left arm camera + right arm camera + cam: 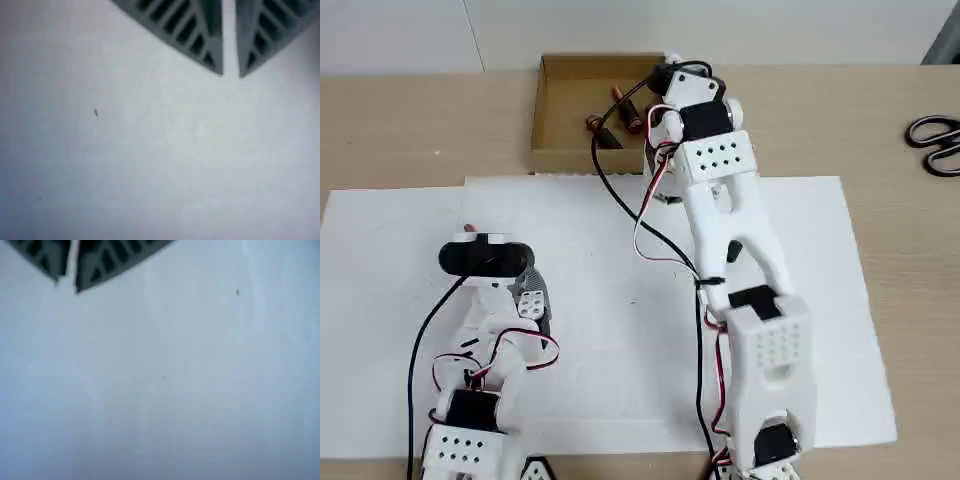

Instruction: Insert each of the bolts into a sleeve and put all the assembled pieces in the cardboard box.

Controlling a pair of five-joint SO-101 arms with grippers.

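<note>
Check both tools first. The left gripper has its jaws drawn to a thin slit over the paper and grips nothing. The right gripper stands the same way, with its jaws nearly together and nothing between them.

Locate the work. In the high view the assembled pieces lie inside the box at the far side of the table, bunched toward its right wall. Their long axes run diagonally, from the box's far side toward its near right corner. You cannot read their count.

Note the arms. The extended arm lies across the paper with its head at the box's right wall, just beside the pieces. The folded arm sits near its base, well apart from the box. The wrist views do not settle which side each arm is.

Treat the extended arm as the nearer one for any work at the box. A small reddish tip shows just beside the folded arm's camera, and you cannot tell what it is. Check it before you count the task as finished.
</note>
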